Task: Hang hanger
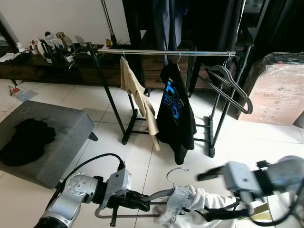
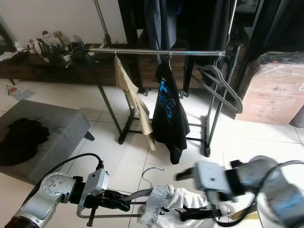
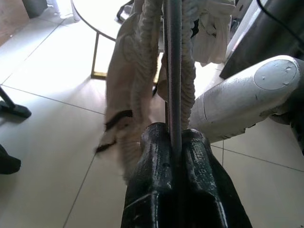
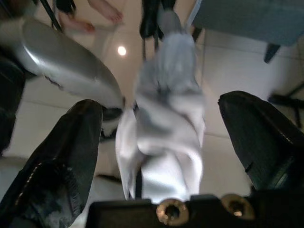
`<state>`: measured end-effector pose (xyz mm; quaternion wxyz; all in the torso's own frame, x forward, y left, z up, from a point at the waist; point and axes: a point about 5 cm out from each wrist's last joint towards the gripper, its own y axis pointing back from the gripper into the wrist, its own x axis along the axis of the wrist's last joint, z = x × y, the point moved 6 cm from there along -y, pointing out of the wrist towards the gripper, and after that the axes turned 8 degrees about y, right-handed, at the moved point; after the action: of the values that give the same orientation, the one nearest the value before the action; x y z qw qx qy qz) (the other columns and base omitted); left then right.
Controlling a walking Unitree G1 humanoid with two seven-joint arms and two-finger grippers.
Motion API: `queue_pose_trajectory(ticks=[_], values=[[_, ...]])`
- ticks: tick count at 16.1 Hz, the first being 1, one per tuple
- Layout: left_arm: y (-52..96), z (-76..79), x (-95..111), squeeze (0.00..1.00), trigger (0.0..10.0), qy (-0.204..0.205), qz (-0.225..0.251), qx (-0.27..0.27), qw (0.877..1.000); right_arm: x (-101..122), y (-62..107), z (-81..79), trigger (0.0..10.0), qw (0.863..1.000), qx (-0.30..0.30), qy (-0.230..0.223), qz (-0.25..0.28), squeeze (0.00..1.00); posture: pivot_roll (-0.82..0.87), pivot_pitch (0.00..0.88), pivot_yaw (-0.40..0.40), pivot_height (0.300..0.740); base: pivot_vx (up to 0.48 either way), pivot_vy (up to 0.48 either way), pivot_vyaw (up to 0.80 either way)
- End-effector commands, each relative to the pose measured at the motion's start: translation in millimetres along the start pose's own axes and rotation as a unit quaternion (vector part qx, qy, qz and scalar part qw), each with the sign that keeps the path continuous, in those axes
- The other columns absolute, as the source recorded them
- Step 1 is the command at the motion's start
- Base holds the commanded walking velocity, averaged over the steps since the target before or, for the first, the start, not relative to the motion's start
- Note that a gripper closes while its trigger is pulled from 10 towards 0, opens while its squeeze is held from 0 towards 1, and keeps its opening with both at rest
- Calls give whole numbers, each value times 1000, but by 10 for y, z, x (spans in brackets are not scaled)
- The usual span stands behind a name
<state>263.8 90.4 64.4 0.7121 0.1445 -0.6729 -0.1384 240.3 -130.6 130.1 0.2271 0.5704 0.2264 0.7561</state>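
1. The left gripper (image 1: 137, 203), at the lower left of the left eye view, has its two black fingers (image 3: 156, 190) pressed tight together on the grey hanger (image 1: 164, 192), clamping its thin metal bar; the left wrist view shows the bar running straight up from between the fingers.
2. The right gripper (image 4: 166, 142) stands wide open, one black finger (image 4: 61, 156) on each side of the white garment (image 1: 199, 202), with a gap to the cloth on both sides; whether either pad touches the cloth cannot be told.
3. The hanger sits low in the bottom centre of the head views, its hook (image 1: 176, 172) curving upward and free of the clothes rail (image 1: 190, 53), which runs across the upper middle of the frame.
4. The white garment is bunched around the hanger's neck and shoulder and trails toward the lower right, hiding most of the hanger's right half.
5. On the rail hang a beige garment (image 1: 135, 97), a black T-shirt with blue print (image 1: 176, 109) and bare grey hangers (image 1: 228, 83) at the right end.
6. The right arm (image 1: 266, 183) is blurred at the lower right, and its fingers are hard to make out in the head views.
7. A grey ottoman (image 1: 61, 128) with a black cloth (image 1: 26, 140) on it lies at the left; a cardboard box (image 1: 278, 90) stands at the right, cut off by the frame edge.
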Motion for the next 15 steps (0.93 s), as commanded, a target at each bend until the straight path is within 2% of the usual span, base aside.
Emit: queue_pose_trajectory(ticks=[1,3,4,5,6,7,10,15], values=[[5,-6,16,0,10000,-13,-4,-4,1000,29,-83,-56,10000,1000,14,-1,9,0,-208,120,91,740,0,0,0],[0,-11,21,0,10000,-17,-4,-4,1000,12,-151,-65,10000,1000,15,-14,14,0,-205,118,93,740,0,0,0],[-12,-2,22,0,10000,-19,-4,-7,1000,10,-172,-60,9647,999,15,-23,19,0,-205,116,92,740,0,0,0],[-27,7,22,0,10000,-20,-3,-10,1000,4,-195,-52,7137,999,13,-29,22,0,-205,115,92,740,0,0,0],[-41,12,22,0,10000,-21,-2,-11,1000,-12,-220,-46,2863,999,12,-35,22,0,-205,114,92,740,0,0,0],[-63,21,28,0,10000,-22,-1,-13,1000,-18,-259,-47,0,999,11,-42,26,0,-202,114,91,740,0,0,0],[-77,30,31,0,10000,-24,0,-16,1000,-18,-348,-71,0,998,18,-50,33,0,-198,114,92,740,0,0,0],[-84,34,35,0,10000,-25,1,-16,1000,-56,-407,-84,0,997,21,-61,31,0,-196,120,93,740,0,0,0]])
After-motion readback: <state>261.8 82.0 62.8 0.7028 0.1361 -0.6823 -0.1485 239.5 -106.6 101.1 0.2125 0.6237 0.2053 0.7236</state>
